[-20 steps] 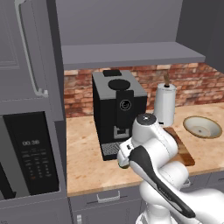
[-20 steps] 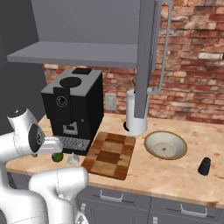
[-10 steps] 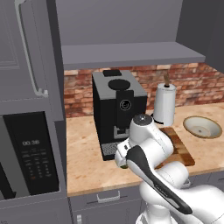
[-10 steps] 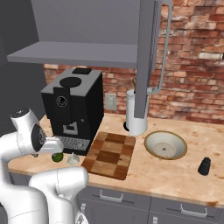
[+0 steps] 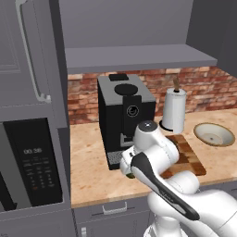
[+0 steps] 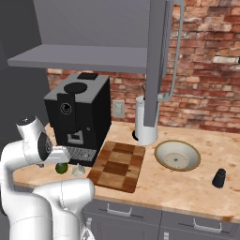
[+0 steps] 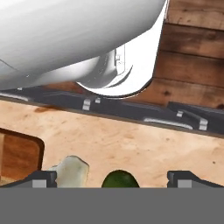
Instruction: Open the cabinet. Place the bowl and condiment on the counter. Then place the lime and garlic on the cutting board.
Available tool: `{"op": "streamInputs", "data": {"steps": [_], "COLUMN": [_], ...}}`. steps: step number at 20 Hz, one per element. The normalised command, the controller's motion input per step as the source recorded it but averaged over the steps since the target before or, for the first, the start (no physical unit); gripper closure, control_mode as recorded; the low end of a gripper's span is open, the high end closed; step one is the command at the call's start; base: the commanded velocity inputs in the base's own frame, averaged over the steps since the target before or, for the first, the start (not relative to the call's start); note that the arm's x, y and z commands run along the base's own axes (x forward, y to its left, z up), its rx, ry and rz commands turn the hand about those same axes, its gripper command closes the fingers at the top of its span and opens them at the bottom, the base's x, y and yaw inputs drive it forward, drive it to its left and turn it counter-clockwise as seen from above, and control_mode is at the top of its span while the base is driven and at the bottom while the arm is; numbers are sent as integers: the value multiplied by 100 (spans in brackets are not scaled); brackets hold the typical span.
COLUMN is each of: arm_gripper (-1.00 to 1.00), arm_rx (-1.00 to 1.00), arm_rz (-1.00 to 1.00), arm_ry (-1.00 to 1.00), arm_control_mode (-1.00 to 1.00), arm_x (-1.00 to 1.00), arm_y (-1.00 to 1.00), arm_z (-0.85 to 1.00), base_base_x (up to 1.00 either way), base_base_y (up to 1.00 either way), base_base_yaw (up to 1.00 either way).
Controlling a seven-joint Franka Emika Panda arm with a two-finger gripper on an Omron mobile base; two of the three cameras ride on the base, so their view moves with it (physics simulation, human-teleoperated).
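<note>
Lime between wide-open, empty jaws; garlic beside; microwave reads 00:30.

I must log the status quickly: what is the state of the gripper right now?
Gripper: open, holding nothing; its two dark finger tips stand wide apart, with the small round dark-green lime between them on the beige speckled stone counter.

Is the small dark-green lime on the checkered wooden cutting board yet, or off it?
Off. The small dark-green lime sits on the beige counter left of the checkered wooden cutting board, beside the whitish garlic.
</note>
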Motion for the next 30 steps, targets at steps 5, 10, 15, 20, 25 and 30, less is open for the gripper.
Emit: {"op": "streamInputs", "data": {"steps": [5, 10, 15, 20, 25, 30], "arm_gripper": [-100, -100, -100, -100, -100, -100], "arm_rx": [0, 0, 0, 0, 0, 0], "arm_rz": [0, 0, 0, 0, 0, 0], "arm_ry": [4, 5, 5, 2, 1, 1], "arm_control_mode": [-100, -100, -100, -100, -100, -100], "arm_x": [19, 19, 19, 14, 10, 8], "arm_y": [0, 0, 0, 0, 1, 5], "arm_z": [-18, -21, -18, -14, -11, -10], "base_base_x": [0, 0, 0, 0, 0, 0], "base_base_y": [0, 0, 0, 0, 0, 0], "base_base_yaw": [0, 0, 0, 0, 0, 0]}}
